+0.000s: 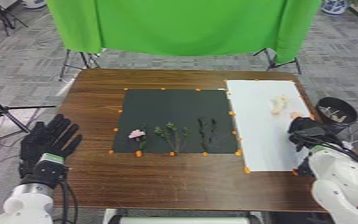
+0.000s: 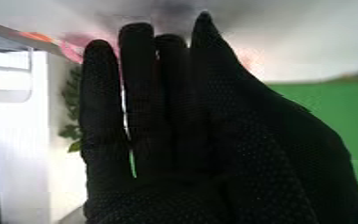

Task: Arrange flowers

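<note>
Showing beside the straight-fingered right hand (image 1: 309, 131), seemingly pink petals (image 2: 71, 48), any grip unclear.

Green cloth (image 1: 180, 27) hangs over grey carpet (image 1: 29, 67), a black tripod (image 1: 6, 107) at left.

A brown wooden tabletop (image 1: 158, 185) with visible grain and a low sheen spans the center of the head view, beneath a flat, matt dark sheet (image 1: 162, 107) and, at right, a smooth white sheet (image 1: 262, 135) that looks like paper. Green cloth (image 1: 184, 25) hangs in soft, matt folds at the top of the frame, above rough-looking gray carpet (image 1: 158, 61). Black fabric gloves the left hand (image 1: 47, 142), lower left, and the right hand (image 1: 309, 131), at right; in the right wrist view, the right hand (image 2: 184, 170) wears cloth with a matt, finely pebbled surface. Smooth white casing covers both arms.
</note>
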You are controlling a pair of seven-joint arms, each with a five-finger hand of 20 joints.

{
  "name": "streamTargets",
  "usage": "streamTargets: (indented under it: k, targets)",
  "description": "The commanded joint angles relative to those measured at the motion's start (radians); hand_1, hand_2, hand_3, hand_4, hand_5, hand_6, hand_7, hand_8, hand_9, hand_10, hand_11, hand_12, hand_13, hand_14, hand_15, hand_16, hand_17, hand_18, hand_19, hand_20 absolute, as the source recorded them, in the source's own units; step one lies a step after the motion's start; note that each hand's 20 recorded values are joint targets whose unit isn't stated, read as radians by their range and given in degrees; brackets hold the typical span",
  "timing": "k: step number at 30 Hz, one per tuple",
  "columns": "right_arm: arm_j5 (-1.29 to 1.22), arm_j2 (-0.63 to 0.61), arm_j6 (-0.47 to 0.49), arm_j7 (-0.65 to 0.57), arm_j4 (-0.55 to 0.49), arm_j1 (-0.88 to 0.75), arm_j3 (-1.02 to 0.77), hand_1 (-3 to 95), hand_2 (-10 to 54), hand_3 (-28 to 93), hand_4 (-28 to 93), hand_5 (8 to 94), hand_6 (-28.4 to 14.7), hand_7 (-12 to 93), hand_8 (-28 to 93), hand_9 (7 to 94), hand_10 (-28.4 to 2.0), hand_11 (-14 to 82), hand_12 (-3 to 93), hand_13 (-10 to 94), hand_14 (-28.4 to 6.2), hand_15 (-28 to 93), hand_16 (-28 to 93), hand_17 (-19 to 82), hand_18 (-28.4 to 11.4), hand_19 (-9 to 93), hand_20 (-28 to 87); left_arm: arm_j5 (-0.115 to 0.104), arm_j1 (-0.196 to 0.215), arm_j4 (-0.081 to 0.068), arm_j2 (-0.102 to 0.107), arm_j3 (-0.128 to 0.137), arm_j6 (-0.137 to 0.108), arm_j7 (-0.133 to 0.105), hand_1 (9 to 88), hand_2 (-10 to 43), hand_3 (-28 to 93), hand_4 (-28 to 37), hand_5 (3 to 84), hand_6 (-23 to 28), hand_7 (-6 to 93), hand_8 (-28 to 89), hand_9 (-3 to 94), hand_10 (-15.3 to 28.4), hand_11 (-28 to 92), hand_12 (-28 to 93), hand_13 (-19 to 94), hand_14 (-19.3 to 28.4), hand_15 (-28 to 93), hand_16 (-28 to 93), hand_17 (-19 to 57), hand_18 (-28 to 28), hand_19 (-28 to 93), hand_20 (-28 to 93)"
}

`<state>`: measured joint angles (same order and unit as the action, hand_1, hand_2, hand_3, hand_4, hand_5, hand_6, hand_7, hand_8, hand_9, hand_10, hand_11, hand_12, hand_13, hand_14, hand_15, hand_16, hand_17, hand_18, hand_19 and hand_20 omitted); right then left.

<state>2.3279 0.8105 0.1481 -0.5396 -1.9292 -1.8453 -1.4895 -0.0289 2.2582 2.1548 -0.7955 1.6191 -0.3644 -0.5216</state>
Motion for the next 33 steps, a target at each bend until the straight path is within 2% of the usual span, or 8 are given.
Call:
streamTargets:
  k: [1, 9, 12, 16, 22, 27, 30, 33]
  targets:
    - [-0.002, 0.036, 0.010, -0.013, -0.107, -0.086, -0.025, 50.9, -1.5, 82, -28, 57.0, -4.2, 19, -15, 60.7, -13.3, 13.8, 14.4, 53, -10.8, 30, 17, 26, -15.1, 59, 19, -0.014, 0.006, -0.002, 0.001, -0.011, -0.023, -0.008, 29.9, 16.7, 72, -28.3, 43.7, 9.4, 20.8, -12, 36.0, 14.9, 25, 10, 26, 16.0, 45, -10, -7.5, 15.7, 42, 8]
    - [0.048, 0.032, -0.030, 0.006, -0.154, -0.085, -0.025, 47.5, -5.5, 82, -28, 55.6, -4.7, 19, -14, 58.3, -13.7, 13.5, 14.0, 51, -11.4, 31, 16, 26, -15.1, 59, 18, -0.010, -0.002, -0.005, 0.009, -0.014, -0.013, -0.011, 30.0, 16.8, 72, -28.3, 43.8, 9.9, 20.2, -12, 35.0, 15.2, 25, 10, 24, 15.8, 45, -10, -7.4, 15.5, 42, 8]
    - [0.067, 0.018, -0.056, 0.008, -0.133, -0.055, -0.017, 46.8, -8.5, 83, -28, 47.3, -2.3, 22, -15, 48.7, -12.4, 12.7, 13.8, 45, -12.2, 32, 15, 24, -16.5, 62, 19, -0.017, 0.001, -0.004, 0.012, -0.013, -0.013, -0.017, 30.0, 16.8, 72, -28.3, 43.7, 9.8, 20.5, -12, 35.0, 15.1, 25, 10, 25, 15.8, 45, -10, -7.4, 15.4, 42, 8]
    - [0.064, 0.006, 0.051, -0.022, -0.109, 0.014, -0.013, 46.6, -9.4, 83, -28, 38.9, -1.5, 22, -16, 40.5, -10.3, 11.4, 12.1, 39, -12.9, 30, 13, 21, -17.9, 63, 19, -0.023, 0.001, -0.002, 0.007, -0.009, -0.028, -0.022, 30.0, 16.8, 72, -28.3, 43.3, 9.6, 20.8, -12, 33.6, 14.7, 25, 10, 24, 15.7, 45, -10, -7.4, 15.4, 42, 8]
    - [0.005, -0.011, 0.117, -0.040, -0.013, 0.075, -0.005, 46.2, -9.5, 83, -28, 38.1, -2.7, 21, -16, 37.1, -13.0, 10.9, 11.1, 35, -14.0, 29, 12, 20, -18.4, 62, 18, -0.029, 0.002, 0.000, 0.014, -0.011, -0.035, -0.030, 30.1, 16.8, 72, -28.3, 42.8, 9.4, 21.1, -12, 32.2, 14.4, 26, 10, 24, 15.7, 45, -10, -7.4, 15.4, 42, 7]
    - [-0.068, -0.010, 0.129, -0.033, 0.058, 0.090, 0.001, 47.1, -8.4, 82, -28, 42.6, -1.9, 22, -16, 42.9, -10.8, 12.8, 10.9, 40, -12.8, 29, 12, 21, -18.1, 63, 18, -0.034, 0.006, -0.011, 0.013, -0.008, 0.001, 0.009, 30.2, 16.8, 72, -28.3, 42.9, 9.2, 21.5, -12, 33.9, 14.8, 26, 10, 24, 15.8, 45, -10, -7.4, 15.4, 42, 7]
    - [-0.038, 0.002, 0.095, -0.013, 0.073, 0.060, 0.010, 47.4, -5.2, 81, -28, 47.1, -1.2, 23, -16, 49.4, -10.1, 14.6, 11.1, 46, -12.0, 31, 13, 24, -17.8, 66, 20, -0.049, 0.037, 0.004, 0.021, -0.003, -0.008, -0.015, 30.1, 17.0, 71, -28.3, 43.7, 9.4, 21.5, -12, 36.2, 15.3, 27, 10, 26, 16.1, 46, -10, -7.4, 15.4, 42, 7]
    - [-0.061, 0.018, 0.121, -0.015, 0.073, 0.041, 0.000, 49.2, -4.5, 80, -28, 52.2, 0.6, 24, -17, 57.0, -10.1, 15.6, 12.6, 54, -10.1, 33, 14, 27, -18.2, 72, 23, -0.044, 0.038, 0.008, 0.007, 0.008, -0.015, 0.000, 29.9, 17.2, 71, -28.3, 44.0, 9.5, 21.4, -12, 36.8, 15.4, 27, 10, 26, 16.2, 46, -10, -7.4, 15.4, 42, 8]
